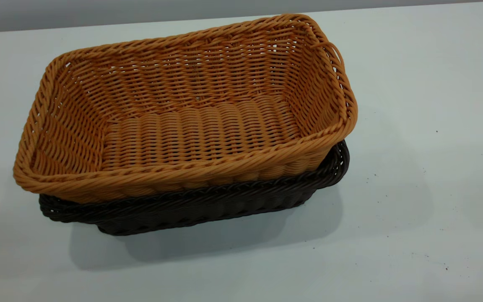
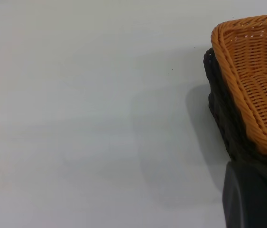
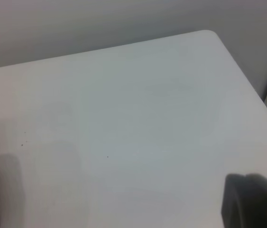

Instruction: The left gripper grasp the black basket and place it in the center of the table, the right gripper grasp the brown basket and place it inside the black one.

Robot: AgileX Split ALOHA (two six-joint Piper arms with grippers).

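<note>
Two baskets sit on the white table [image 1: 413,105], one inside the other. The brown basket [image 1: 191,113] rests in the black basket [image 1: 208,205], a bit crooked, with its rim sticking up above the dark rim. Neither claw shows from the outside camera. Only a black piece of the left gripper [image 2: 252,197] shows, near a corner of the baskets. A black piece of the right gripper [image 3: 254,202] shows over bare table. I cannot tell how wide either claw is, or whether it holds anything.
</note>
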